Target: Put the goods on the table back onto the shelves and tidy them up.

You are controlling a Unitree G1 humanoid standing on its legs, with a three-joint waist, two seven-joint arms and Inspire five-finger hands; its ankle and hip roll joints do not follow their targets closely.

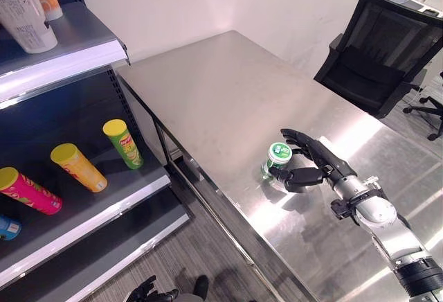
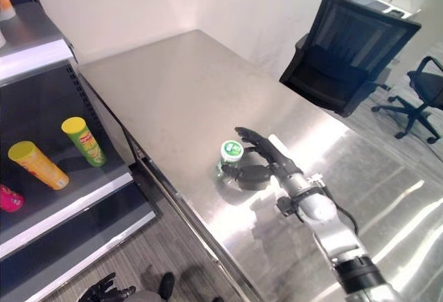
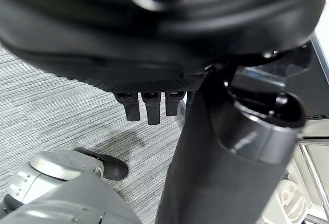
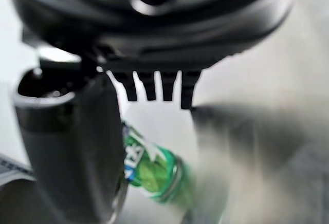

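Green bottle (image 1: pixel 277 158) stands on the bench (image 1: pixel 228 87), between the right hand's (image 1: pixel 309 163) thumb and fingers. We note the hand still open around it. Left hand (image 1: pixel 147 291) hangs relaxed, holding nothing.

A brushed stainless-steel bench (image 1: pixel 228 87) gleams with soft, smeared reflections beneath a small jar (image 1: pixel 277 159) of clear green glossy plastic with a white lid. The right hand (image 1: pixel 311 163) beside it is matt black plastic on a satin silver-metal forearm. Glossy tube cans (image 1: pixel 123 143) lie on a dark, matt-painted metal shelf (image 1: pixel 104 208). A black mesh-fabric office chair (image 1: pixel 387 46) stands on grey, ribbed carpet floor (image 3: pixel 51 106).
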